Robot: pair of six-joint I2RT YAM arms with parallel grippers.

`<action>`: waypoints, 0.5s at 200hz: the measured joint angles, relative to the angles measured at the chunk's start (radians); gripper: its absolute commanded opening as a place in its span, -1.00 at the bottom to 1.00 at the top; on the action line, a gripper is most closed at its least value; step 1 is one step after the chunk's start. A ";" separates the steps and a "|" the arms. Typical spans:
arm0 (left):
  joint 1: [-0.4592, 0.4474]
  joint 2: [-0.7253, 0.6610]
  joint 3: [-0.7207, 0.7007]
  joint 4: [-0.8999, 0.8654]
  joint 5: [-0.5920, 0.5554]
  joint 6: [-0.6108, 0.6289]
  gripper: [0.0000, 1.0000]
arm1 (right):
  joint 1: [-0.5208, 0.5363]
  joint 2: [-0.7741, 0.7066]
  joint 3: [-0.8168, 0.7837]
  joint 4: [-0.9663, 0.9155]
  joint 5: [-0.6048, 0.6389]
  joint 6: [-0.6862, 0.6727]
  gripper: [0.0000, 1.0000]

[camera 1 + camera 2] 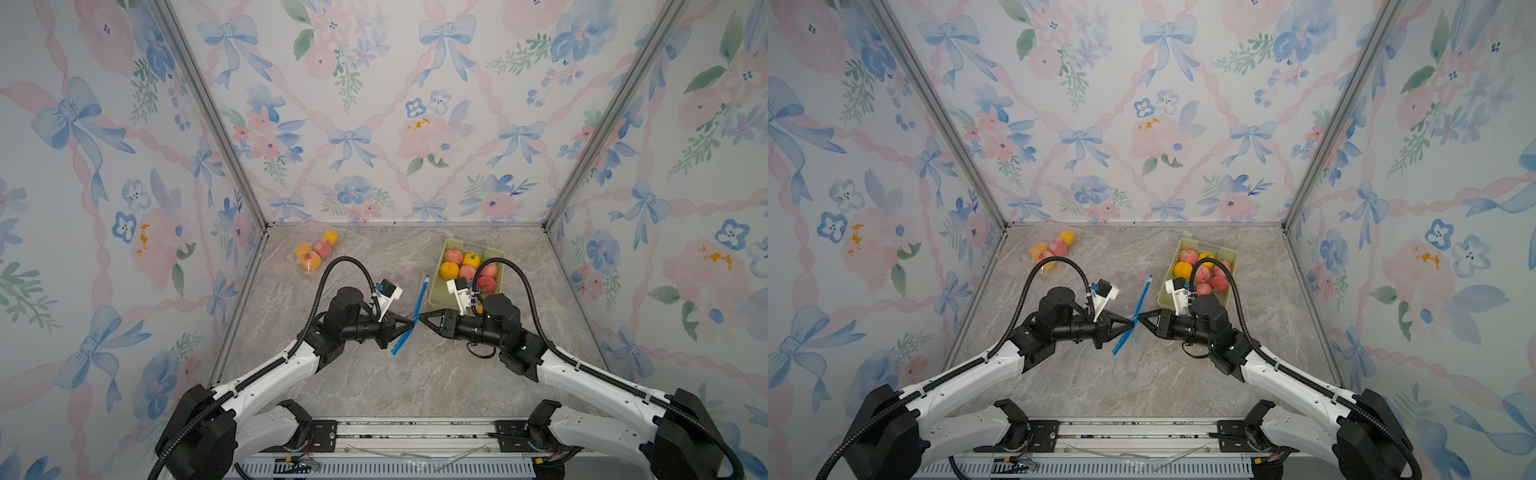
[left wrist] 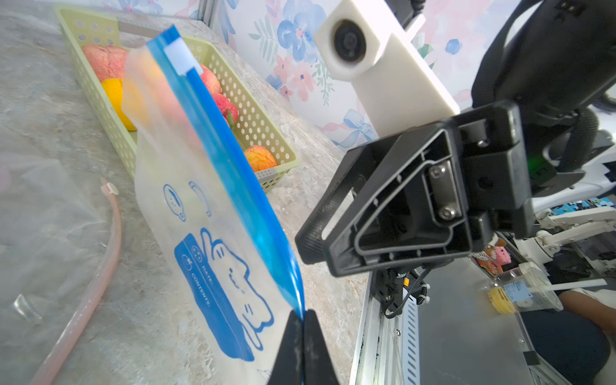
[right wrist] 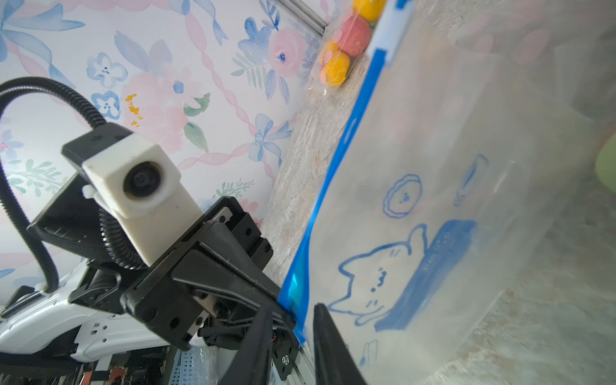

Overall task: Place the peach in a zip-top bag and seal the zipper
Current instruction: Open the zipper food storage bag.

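The left gripper has its fingers closed on the front-to-back blue zipper strip of the clear zip-top bag. The right gripper faces it, fingers parted. The pink peaches lie in a pale green perforated basket behind the right arm.

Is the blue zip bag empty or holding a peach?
Empty: the zip bag is flat and clear, nothing inside; peaches lie in the basket.
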 measured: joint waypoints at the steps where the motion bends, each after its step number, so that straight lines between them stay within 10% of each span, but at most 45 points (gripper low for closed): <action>1: 0.000 0.000 0.000 0.000 0.002 0.000 -1.00 | 0.000 -0.001 0.000 0.001 -0.001 -0.001 -0.50; 100: 0.013 0.005 0.012 0.046 0.085 -0.039 -1.00 | 0.000 -0.018 -0.003 0.010 -0.019 -0.026 -0.55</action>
